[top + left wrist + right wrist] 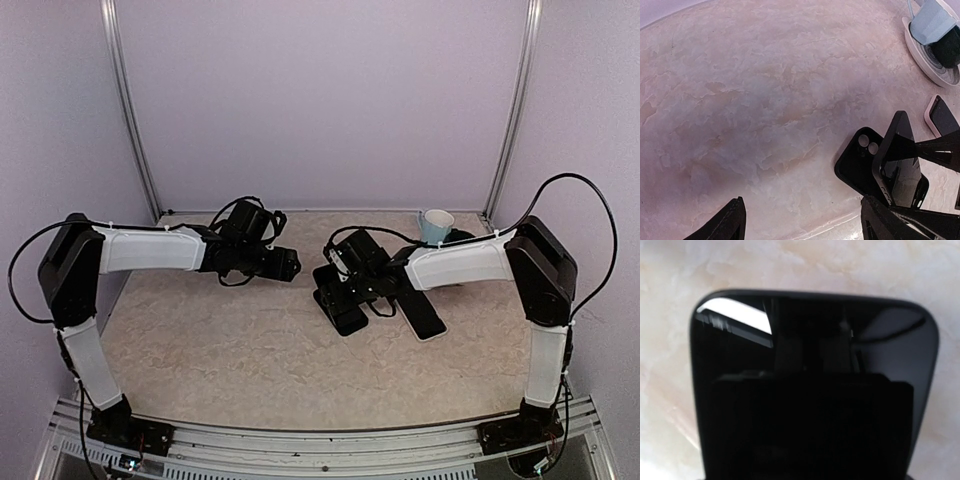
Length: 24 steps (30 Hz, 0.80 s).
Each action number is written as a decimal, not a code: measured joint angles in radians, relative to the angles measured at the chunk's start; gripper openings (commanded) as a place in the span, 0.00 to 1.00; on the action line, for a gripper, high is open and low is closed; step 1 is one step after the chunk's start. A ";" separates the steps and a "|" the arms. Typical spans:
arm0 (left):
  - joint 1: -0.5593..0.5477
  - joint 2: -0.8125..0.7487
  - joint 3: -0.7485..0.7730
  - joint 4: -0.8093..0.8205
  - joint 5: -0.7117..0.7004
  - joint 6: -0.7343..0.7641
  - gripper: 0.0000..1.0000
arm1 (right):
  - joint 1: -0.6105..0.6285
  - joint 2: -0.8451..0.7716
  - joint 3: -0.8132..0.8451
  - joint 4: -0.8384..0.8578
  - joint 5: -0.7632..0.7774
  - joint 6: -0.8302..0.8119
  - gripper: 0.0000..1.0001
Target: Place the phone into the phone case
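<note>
Phone (897, 170) tilted over case (856, 159) | right end effector (348, 288) clamps it | left end effector (801, 215) wide open, empty

The phone (810, 390) is glossy, the tabletop (765, 100) matt.

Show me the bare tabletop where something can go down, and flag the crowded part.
Free: the near table strip between the arm bases, and the left half in front of the left tool. Crowded: right of centre, where the right tool holds the phone at the black case, beside a white-edged phone and the cup.
</note>
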 measured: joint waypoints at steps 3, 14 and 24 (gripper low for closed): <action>0.001 0.001 0.000 0.000 0.001 0.000 0.78 | 0.000 0.002 0.000 0.000 -0.003 0.004 0.55; 0.001 0.018 0.031 -0.001 0.019 0.000 0.79 | 0.014 0.001 0.004 -0.050 0.049 0.016 0.55; 0.001 0.018 0.031 -0.003 0.020 0.000 0.79 | 0.019 0.001 0.004 -0.069 0.060 0.003 0.55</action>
